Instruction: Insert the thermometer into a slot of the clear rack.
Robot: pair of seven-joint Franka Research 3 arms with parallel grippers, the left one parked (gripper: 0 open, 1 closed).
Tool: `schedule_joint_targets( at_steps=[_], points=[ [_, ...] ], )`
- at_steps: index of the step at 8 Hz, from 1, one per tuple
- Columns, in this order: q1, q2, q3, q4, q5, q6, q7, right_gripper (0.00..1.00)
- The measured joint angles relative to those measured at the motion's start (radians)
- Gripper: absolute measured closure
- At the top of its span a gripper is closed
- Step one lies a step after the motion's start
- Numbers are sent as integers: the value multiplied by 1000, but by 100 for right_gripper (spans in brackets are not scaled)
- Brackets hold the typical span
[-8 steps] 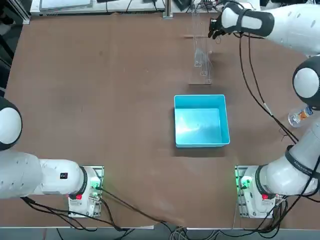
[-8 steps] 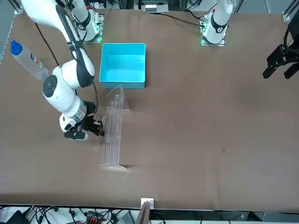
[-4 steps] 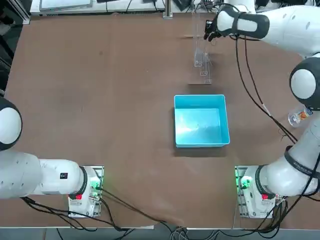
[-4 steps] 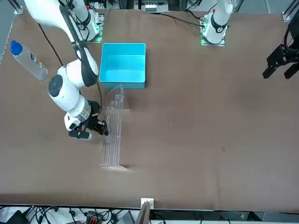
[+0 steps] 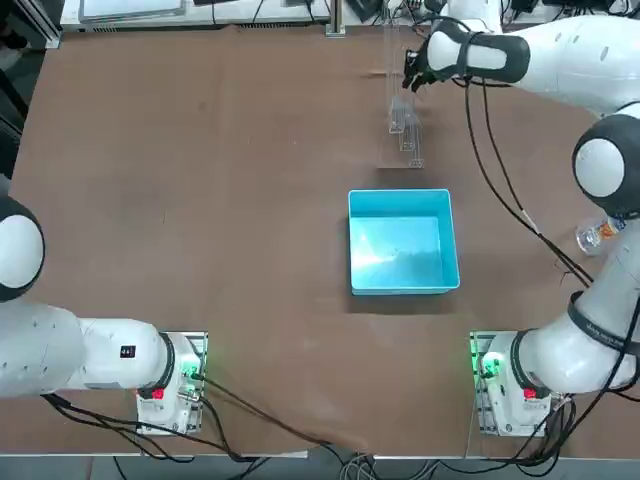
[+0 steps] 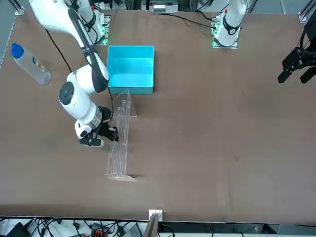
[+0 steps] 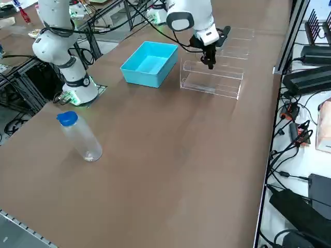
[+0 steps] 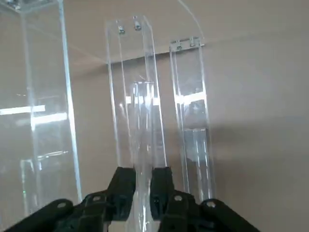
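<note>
Thermometer (image 8: 143, 220): clear shaft, clasped between the two fingertips of the right gripper (image 8: 143, 181), over the rack (image 8: 112, 87). Far tip lost against clear plastic; whether already inside a slot, cannot tell.

Right gripper: fingers closed on the shaft from both sides, a narrow gap left by its thickness. Seen in the front view beside the rack's long side, near mid-length. Held there, presumably, to bring the shaft in line with a slot; a grip from either side likely meant to keep it from rolling or tipping.

Rack: see-through, long, narrow, slots side by side. Laid within the right arm's reach, next to the box, apparently to receive the shaft. Likely next: line up with one slot, lower gently, then release. Risks: slot edges hard to make out, glass easily chipped, light rack easily nudged.

Box (image 6: 131, 66): blue, open-topped, just beyond one end of the rack; seemingly no part in the insertion.

Bottle (image 6: 30, 64): blue cap, standing well apart from the rack, safely out of the work.
</note>
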Motion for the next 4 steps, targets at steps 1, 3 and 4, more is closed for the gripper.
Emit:
schedule_joint_targets(
  at_steps=[1, 3, 4],
  points=[
    [0, 3, 0, 0, 0, 0, 0, 76],
    [0, 8, 0, 0, 0, 0, 0, 64],
    [1, 8, -2, 0, -3, 0, 0, 48]
  ],
)
